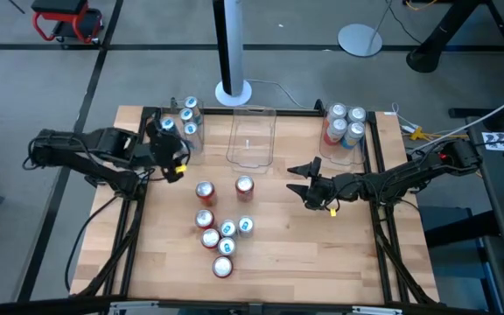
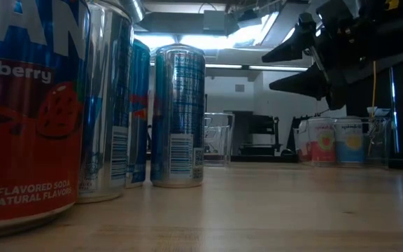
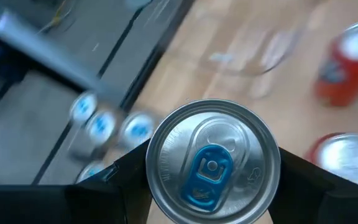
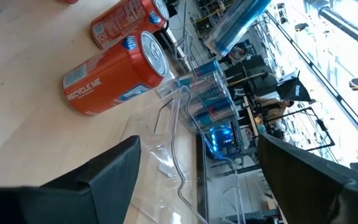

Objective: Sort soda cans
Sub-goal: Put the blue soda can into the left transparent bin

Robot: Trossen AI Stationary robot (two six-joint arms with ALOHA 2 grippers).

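One silver-topped can with a blue pull tab sits clamped between the left gripper's dark fingers, carried beside the clear plastic left bin of blue-tabbed cans; judged mid-delivery, the next move calls for lowering it into a free spot and releasing. Eight loose cans wait mid-table. Nearby the right gripper hovers empty, jaws spread wide.
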